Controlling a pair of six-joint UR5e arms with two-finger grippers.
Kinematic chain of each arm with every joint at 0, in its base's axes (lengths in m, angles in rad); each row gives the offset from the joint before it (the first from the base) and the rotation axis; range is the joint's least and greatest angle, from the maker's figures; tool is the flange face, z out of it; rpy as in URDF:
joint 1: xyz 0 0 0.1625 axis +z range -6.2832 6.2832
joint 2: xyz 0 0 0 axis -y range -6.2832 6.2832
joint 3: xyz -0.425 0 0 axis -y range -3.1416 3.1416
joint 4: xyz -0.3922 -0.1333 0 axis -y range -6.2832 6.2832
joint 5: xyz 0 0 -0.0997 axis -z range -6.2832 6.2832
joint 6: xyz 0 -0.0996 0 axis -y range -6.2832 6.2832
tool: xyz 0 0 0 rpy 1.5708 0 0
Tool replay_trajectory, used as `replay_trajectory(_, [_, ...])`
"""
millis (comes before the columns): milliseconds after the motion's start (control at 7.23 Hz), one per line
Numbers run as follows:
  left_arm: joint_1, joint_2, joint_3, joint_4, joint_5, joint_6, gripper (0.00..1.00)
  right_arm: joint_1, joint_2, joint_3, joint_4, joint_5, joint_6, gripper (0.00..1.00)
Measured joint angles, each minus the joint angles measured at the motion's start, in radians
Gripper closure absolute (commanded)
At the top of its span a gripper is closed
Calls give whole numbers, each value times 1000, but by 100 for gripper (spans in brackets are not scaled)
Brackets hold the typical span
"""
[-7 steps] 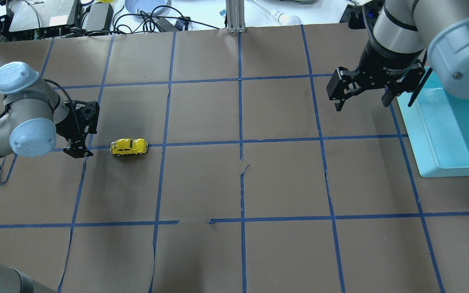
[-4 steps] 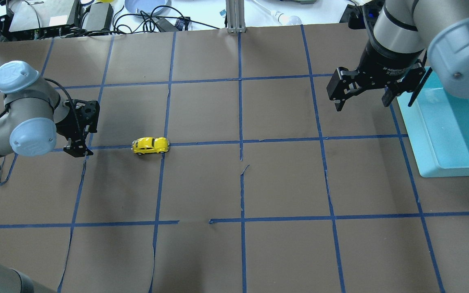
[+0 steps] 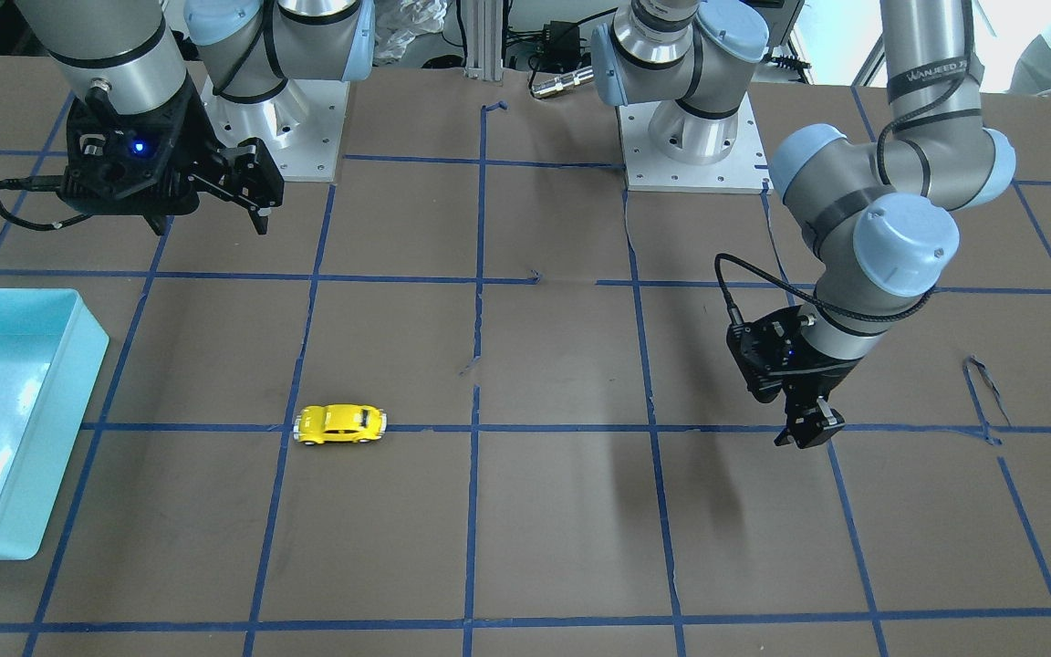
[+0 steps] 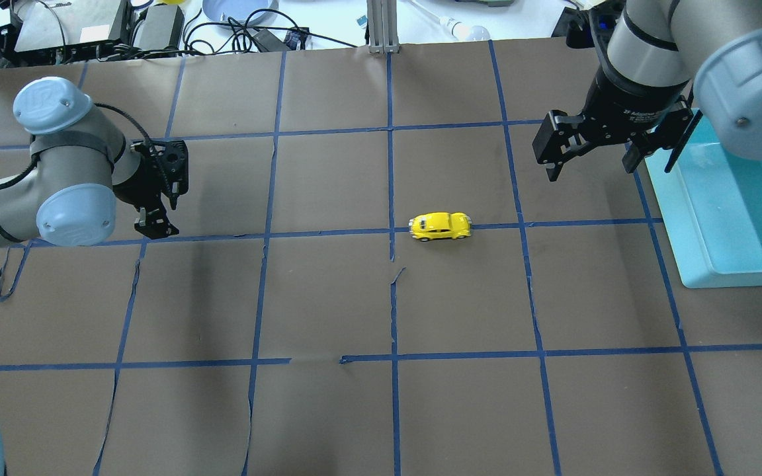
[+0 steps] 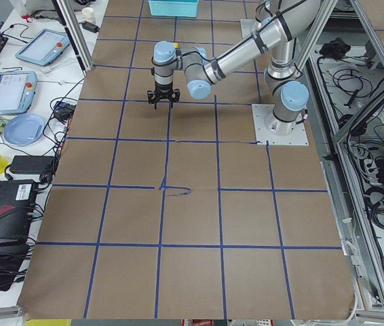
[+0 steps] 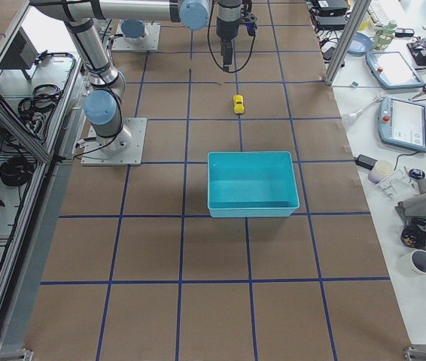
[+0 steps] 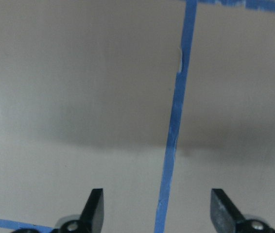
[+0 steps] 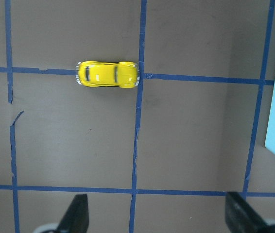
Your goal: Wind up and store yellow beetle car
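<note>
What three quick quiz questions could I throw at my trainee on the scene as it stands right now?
1. True or false: the yellow beetle car is held in the left gripper.
2. Which is nearer the car? A) the left gripper B) the right gripper
3. Fill in: the teal bin sits on the robot's ____ side.
Key: 1 false, the car stands free on the table and both grippers are open; 2 B; 3 right.
</note>
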Motion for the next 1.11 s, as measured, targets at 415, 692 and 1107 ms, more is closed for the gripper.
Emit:
replay_trajectory(415, [-134, 85, 226, -324, 3, -559, 12, -4, 8, 7, -6, -3, -33, 0])
replay_trajectory(692, [-184, 126, 306, -445, 4, -903, 8, -13, 24, 9, -25, -1, -230, 0])
replay_trajectory(1107, [-204, 222, 326, -554, 4, -1256, 0, -82, 85, 16, -87, -2, -735, 0])
